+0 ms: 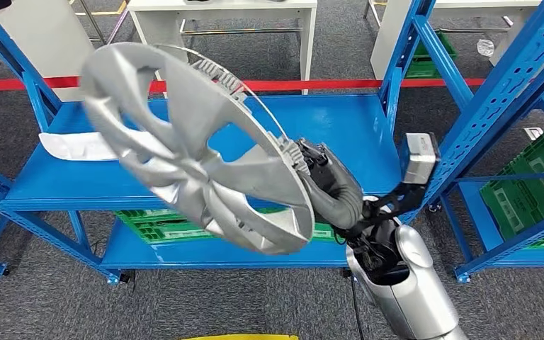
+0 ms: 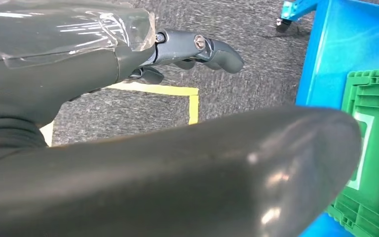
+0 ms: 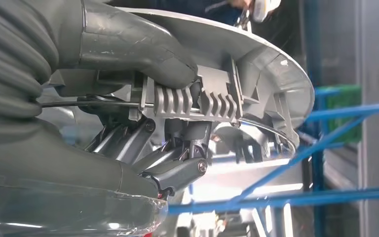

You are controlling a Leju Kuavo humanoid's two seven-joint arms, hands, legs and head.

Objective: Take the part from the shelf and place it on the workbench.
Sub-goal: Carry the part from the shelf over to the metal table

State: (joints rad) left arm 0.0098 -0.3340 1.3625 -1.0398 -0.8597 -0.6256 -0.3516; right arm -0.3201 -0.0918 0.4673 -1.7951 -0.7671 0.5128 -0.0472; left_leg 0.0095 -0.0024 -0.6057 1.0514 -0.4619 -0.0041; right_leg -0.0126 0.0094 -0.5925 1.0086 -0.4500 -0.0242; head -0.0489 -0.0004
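Holding the part [image 1: 191,152] up in the air in front of the blue shelf [image 1: 354,127], I think the first step is done, because the part no longer rests on the shelf. My right hand [image 1: 319,173] pinches its rim, with my thumb on one side and my other fingers [image 3: 177,170] on the ribbed clips behind. What is left, I think, is to carry it away from the shelf and set it down on the workbench, and I cannot tell where the workbench is from here. The part is a big, round, silver wheel cover with wide spokes and holes between them. It is tilted, and a thin wire ring runs round its back. It looks light but wide, so it may wobble in my grip. A white piece [image 1: 78,146] lies on the shelf behind the part. My left hand [image 2: 197,49] hangs beside the shelf, over the grey carpet, with its fingers loose and holding nothing.
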